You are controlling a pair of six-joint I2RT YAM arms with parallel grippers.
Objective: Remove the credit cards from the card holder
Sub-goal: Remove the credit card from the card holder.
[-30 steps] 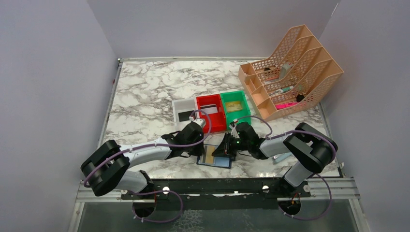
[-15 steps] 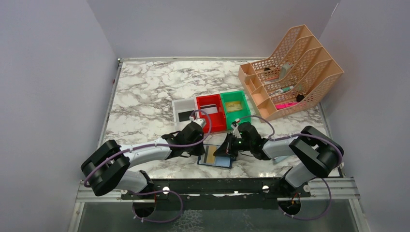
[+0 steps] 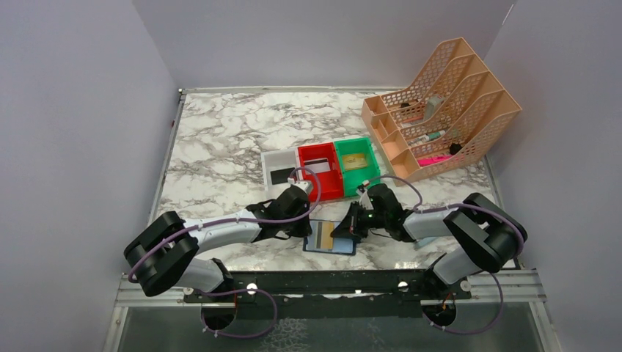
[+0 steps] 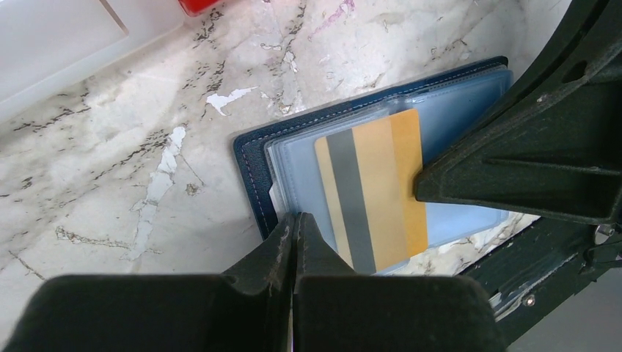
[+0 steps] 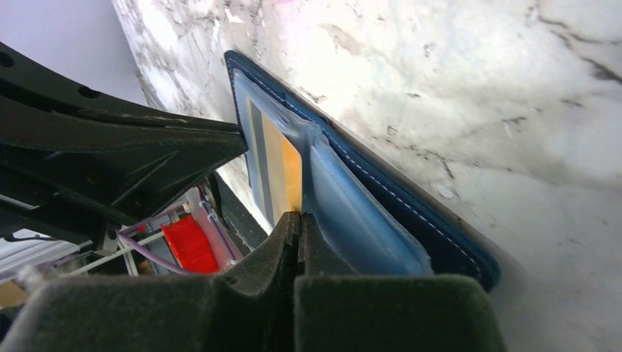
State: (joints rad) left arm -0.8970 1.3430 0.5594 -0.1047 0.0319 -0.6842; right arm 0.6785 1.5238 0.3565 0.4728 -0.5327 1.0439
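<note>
The navy card holder (image 3: 336,247) lies open on the marble near the table's front edge, its clear sleeves facing up. A gold credit card (image 3: 323,235) with a grey stripe sticks partway out of a sleeve. In the left wrist view my left gripper (image 4: 297,218) is shut on the left edge of the clear sleeve, beside the card holder's (image 4: 253,165) navy rim. In the right wrist view my right gripper (image 5: 299,216) is shut on the gold card's (image 5: 292,172) right edge, over the card holder (image 5: 411,213). The two grippers (image 3: 308,229) (image 3: 340,232) face each other across the holder.
White (image 3: 281,167), red (image 3: 320,170) and green (image 3: 357,163) bins stand in a row just behind the holder; the white one holds a black card, the green one a gold card. A peach mesh organiser (image 3: 440,110) fills the back right corner.
Both grippers have closed, the left on the sleeve edge and the right on the gold card. The holder and the right gripper have shifted slightly to the right.
</note>
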